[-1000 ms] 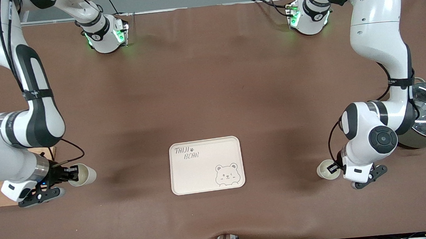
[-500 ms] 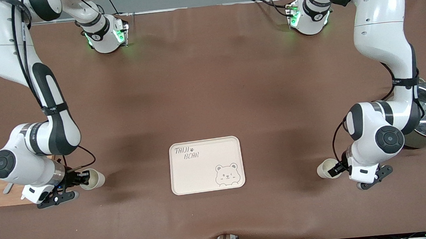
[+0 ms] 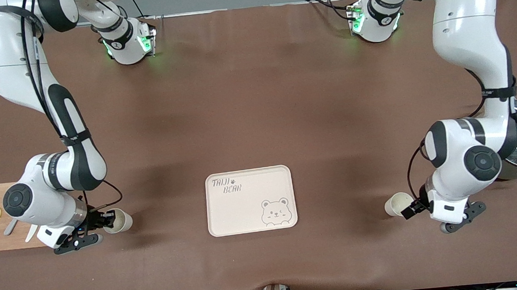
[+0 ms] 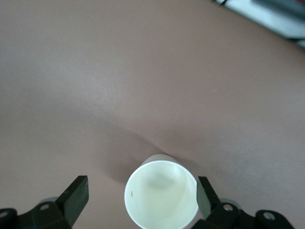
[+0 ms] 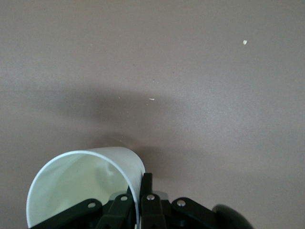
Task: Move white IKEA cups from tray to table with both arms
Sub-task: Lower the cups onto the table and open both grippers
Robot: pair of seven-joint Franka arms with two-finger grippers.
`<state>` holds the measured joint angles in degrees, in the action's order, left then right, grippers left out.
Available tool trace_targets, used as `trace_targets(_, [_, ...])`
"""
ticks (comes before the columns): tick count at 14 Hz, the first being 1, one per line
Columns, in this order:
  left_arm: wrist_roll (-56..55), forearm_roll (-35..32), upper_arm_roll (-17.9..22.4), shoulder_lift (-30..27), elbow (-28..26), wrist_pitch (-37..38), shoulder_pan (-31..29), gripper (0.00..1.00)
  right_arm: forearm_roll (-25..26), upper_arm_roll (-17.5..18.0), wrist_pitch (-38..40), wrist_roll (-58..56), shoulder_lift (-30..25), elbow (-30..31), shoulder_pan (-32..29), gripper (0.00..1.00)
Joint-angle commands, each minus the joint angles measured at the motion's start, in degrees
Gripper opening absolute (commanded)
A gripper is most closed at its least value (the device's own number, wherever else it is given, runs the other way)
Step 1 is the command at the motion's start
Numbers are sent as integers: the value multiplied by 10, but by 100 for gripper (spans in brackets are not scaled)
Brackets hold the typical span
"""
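Right hand (image 3: 104,220): lower left of the front frame, low over the bench (image 3: 256,117); I see it clamped on one cup's wall, a finger (image 5: 145,188) outside the rim.
Right-end cup (image 3: 117,220): tipped in that grip, mouth up-slanted, well apart from the tray.
Left hand (image 3: 412,208): lower right of the front frame; fingers (image 4: 76,194) spread apart, not gripping.
Left-end cup (image 3: 396,204): upright on the bench below those spread fingers, which are clear above its rim.
Tray (image 3: 250,200): lower centre, between the two cups; I see two short lines of print plus a bear face drawing.
Other writing: none I can read.
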<state>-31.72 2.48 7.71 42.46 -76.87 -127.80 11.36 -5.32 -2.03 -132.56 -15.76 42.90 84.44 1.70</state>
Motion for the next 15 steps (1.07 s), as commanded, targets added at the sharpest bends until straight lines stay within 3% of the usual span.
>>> trace_targets(1, [17, -9, -3, -35, -13, 2, -3, 100, -1, 7, -27, -6, 10, 7, -3, 0])
trace_targets(4, [71, -5, -4, -68, -16, 11, -4, 100, -1, 7, -36, -7, 17, 7, -2, 0])
trace_targets(8, [126, -5, -6, -123, -19, 92, -1, 100, -1, 7, -40, -6, 23, 6, -3, 5])
trace_targets(9, [133, -5, -10, -138, -18, 116, -2, 100, -2, 8, -40, -6, 23, 6, -3, 19])
trace_targets(10, [134, -5, -12, -151, -18, 130, -2, 100, -2, 8, -40, -5, 24, 6, -3, 56])
trace_targets(11, [142, -5, -13, -161, -18, 141, -2, 100, -3, 8, -40, -5, 24, 5, -5, 100])
trace_targets(15, [195, 2, -12, -200, -17, 186, -9, 100, -2, 8, -35, -3, 22, -1, -9, 100])
